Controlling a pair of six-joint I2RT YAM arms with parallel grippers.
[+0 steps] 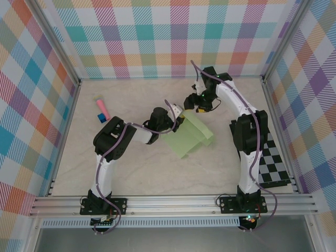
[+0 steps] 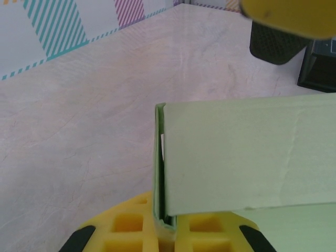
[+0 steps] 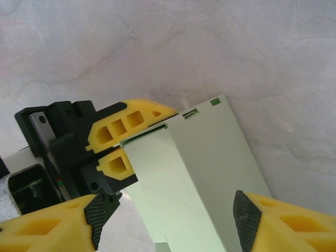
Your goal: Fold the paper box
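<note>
The pale green paper box point(image 1: 190, 136), partly folded, lay near the middle of the bench point(image 1: 136, 173). At its far left corner the left arm's fingers point(image 2: 152, 231) were pinched tightly on an upright flap. Over its far end the right arm's fingers point(image 1: 198, 108) stood open, one on each side of the box, not gripping it.

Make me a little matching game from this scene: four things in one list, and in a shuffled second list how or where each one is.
Things:
1. paper box
2. left pincer
3. right pincer
4. checkered board

States or places:
a. open, fingers wide apart
b. pale green
c. at the near right corner of the table
d. shut on the card's edge

Pairs: 1-b, 2-d, 3-a, 4-c.
</note>
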